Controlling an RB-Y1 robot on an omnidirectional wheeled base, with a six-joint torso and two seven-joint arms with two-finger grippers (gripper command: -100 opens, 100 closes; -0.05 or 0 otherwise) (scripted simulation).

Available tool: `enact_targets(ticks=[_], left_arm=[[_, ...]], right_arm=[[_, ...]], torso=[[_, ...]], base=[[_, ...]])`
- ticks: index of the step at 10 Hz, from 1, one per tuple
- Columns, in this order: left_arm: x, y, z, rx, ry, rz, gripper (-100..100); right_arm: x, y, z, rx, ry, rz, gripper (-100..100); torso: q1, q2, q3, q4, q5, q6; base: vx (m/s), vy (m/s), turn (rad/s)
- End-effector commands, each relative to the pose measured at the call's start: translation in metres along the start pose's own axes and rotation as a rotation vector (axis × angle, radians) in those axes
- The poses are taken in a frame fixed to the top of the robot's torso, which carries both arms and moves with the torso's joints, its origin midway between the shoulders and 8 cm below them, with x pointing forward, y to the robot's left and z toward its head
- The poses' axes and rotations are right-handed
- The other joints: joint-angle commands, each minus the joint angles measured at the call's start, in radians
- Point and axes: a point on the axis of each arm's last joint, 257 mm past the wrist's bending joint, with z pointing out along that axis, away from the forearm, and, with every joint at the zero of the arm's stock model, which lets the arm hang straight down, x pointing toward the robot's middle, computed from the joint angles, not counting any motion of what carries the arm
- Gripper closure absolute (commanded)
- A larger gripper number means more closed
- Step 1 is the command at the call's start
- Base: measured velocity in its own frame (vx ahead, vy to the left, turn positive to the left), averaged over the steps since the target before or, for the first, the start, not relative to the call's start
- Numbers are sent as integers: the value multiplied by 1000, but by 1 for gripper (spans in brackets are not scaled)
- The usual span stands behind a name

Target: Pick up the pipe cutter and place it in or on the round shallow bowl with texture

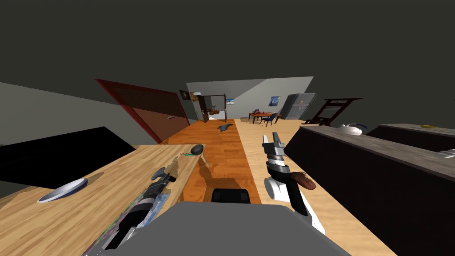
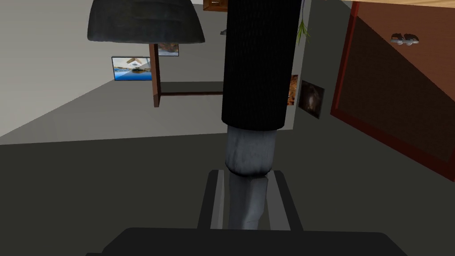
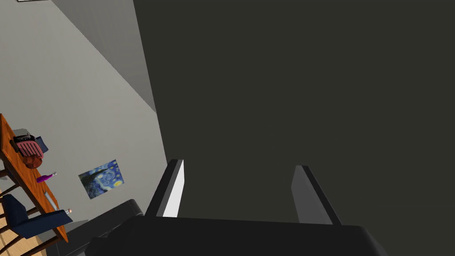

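The left gripper (image 2: 246,173) has its fingers (image 2: 216,200) pressed against both sides of the pipe cutter (image 2: 254,66) at its pale grey stem, the thick black ribbed grip reaching away from them. Beyond are a dark dome-shaped thing (image 2: 144,22), a blue picture (image 2: 131,68) and a red-brown door (image 2: 400,98)

The pipe cutter (image 2: 252,89) is running out past the edge of the left wrist view, so its far end is being cut off. Its grey shaft is standing between the inner faces of the fingers (image 2: 217,204) of the left claw (image 2: 248,174). A dark domed thing (image 2: 145,22) is being cropped by the same edge. In the head view, a small green thing (image 1: 189,154) on the worktop (image 1: 89,213) is showing too small to tell what it is, and the claw is blending into the tool there.
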Motion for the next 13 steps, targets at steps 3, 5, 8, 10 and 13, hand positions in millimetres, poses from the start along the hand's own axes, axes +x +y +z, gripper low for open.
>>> enact_targets(ticks=[3,5,8,10,13], left_arm=[[-23,5,25,35,-12,-7,100],[-37,1,41,64,-19,-13,100],[-41,-1,47,76,-22,-15,100],[-53,-9,63,111,-28,-21,100],[-67,-22,82,159,-37,-26,100]], right_arm=[[0,0,0,0,0,0,0],[0,0,0,0,0,0,0],[0,0,0,0,0,0,0],[0,0,0,0,0,0,0],[0,0,0,0,0,0,0]], torso=[[1,-4,-2,0,0,2],[5,-6,-3,-1,1,2],[8,-8,-5,-1,2,1],[9,-7,-4,0,1,3],[9,-9,-4,-1,2,3]], base=[[-3,-60,-174],[58,-6,-120],[49,18,-62],[64,47,-120],[77,45,-86]])
